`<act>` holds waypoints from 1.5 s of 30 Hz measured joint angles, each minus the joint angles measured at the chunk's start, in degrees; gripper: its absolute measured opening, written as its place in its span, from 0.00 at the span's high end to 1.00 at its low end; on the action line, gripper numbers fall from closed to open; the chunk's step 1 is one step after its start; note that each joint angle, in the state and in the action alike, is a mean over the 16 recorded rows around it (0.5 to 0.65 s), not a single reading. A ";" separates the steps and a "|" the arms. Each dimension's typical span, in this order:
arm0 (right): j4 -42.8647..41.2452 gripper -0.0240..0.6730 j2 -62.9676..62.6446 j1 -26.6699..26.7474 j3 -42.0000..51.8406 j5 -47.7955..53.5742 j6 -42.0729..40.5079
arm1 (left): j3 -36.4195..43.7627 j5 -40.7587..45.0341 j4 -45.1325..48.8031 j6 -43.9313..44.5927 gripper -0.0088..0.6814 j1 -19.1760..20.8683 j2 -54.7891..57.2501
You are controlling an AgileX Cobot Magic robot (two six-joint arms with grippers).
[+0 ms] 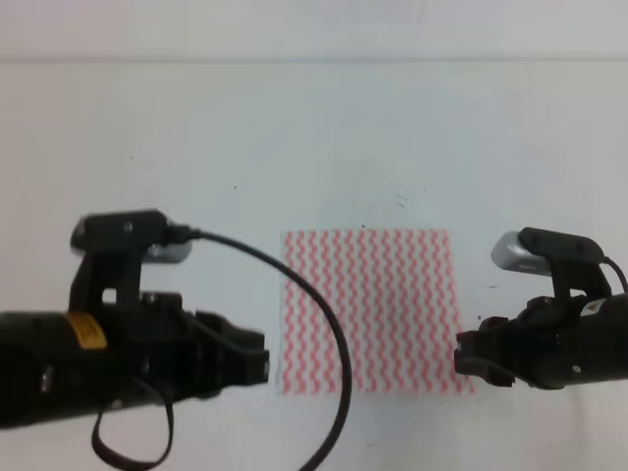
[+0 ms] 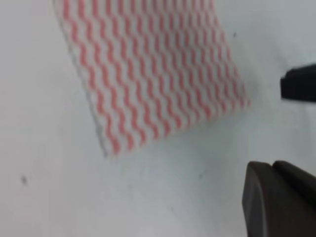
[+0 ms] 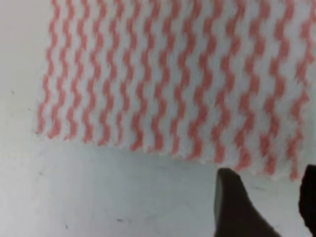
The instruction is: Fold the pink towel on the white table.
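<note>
left claw [image 1: 263,361], right claw [image 1: 469,361] flanking flat pink towel [image 1: 369,309]

White table [image 1: 294,128], pink towel [image 1: 368,309] lying flat on it

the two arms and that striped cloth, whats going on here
A two-armed robot is set up to fold the pink towel, which lies flat on the white table. The left gripper sits just off the towel's left edge, not touching it. The right gripper is at the towel's near right corner with its fingers apart, though contact is hard to judge. Neither holds the cloth and no fold is visible yet.
</note>
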 joint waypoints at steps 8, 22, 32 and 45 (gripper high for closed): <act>-0.30 0.57 0.09 -0.04 0.01 -0.04 0.94 | -2.53 3.52 -4.27 7.02 0.99 6.41 0.83; -0.17 0.57 0.44 -0.08 -0.01 -1.32 1.35 | -2.00 4.61 -33.18 38.02 1.00 16.10 6.43; 1.10 0.56 0.44 -0.10 0.01 -3.71 1.40 | -2.00 -1.30 -40.88 47.19 1.00 16.39 10.88; 5.78 0.57 3.77 -0.10 0.01 -4.40 1.50 | -1.96 0.68 -43.35 50.39 0.99 12.81 11.35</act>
